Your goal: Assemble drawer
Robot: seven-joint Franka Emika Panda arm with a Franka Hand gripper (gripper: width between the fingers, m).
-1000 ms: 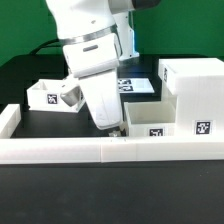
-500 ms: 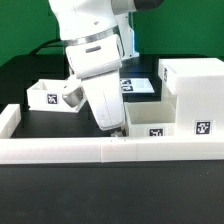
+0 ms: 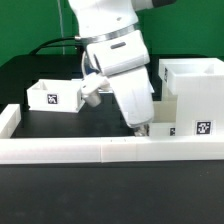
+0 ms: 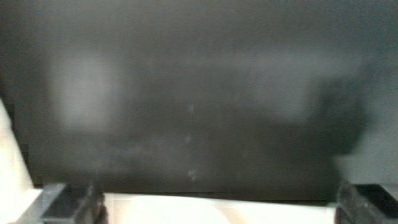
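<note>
Wrist view shows your end effector (image 4: 217,208) spread wide and empty, low over the table just left of the near tray (image 3: 170,128) beside the case (image 3: 195,90) on the bench (image 3: 60,125); if you descend off-centre, a fingertip may strike its wall and shove it askew.

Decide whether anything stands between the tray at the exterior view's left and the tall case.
Yes. The gripper, low over the table with jaws open, and the second tray beside the tall case both lie between the first tray and that case.
</note>
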